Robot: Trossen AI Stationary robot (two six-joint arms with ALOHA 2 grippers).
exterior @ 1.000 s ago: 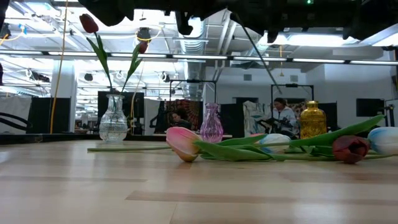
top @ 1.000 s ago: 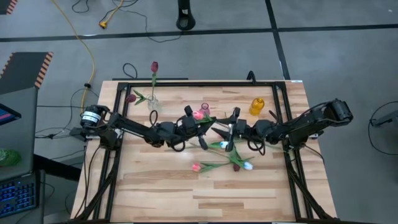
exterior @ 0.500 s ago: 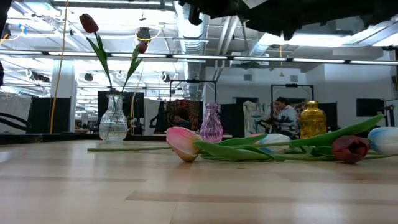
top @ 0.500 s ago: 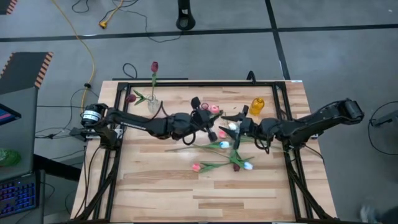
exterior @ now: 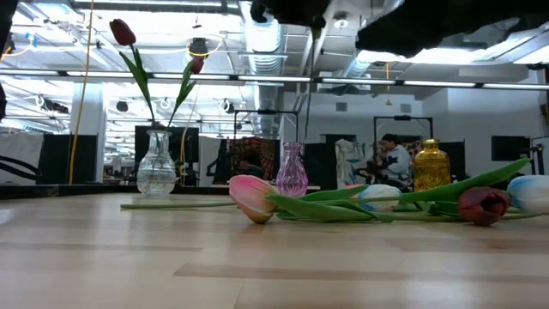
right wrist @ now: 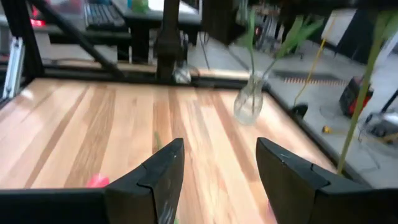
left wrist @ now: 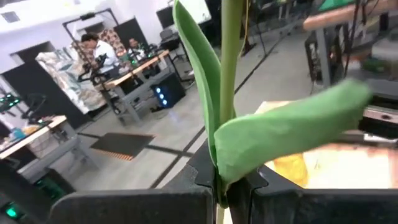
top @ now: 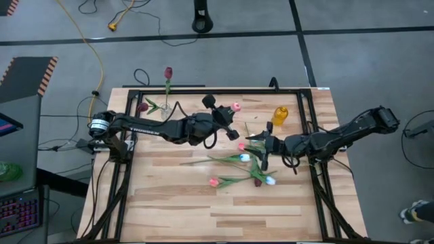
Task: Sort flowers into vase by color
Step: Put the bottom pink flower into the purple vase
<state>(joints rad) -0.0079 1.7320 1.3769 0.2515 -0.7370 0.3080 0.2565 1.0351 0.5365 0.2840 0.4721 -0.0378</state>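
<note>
Stem of the pink tulip (top: 236, 107) is bending softly, so my left gripper (left wrist: 225, 180) is pinching it high above the table. My right gripper (right wrist: 217, 163) is hanging wide, holding nothing.

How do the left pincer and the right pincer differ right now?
The left pincer is shut on a pink tulip, its green stem clamped between the fingers; the right pincer stands open and holds nothing. The left pincer reaches toward the table's far side, near the vases; the right pincer is over the loose flowers at mid-table. Both are raised off the tabletop.
</note>
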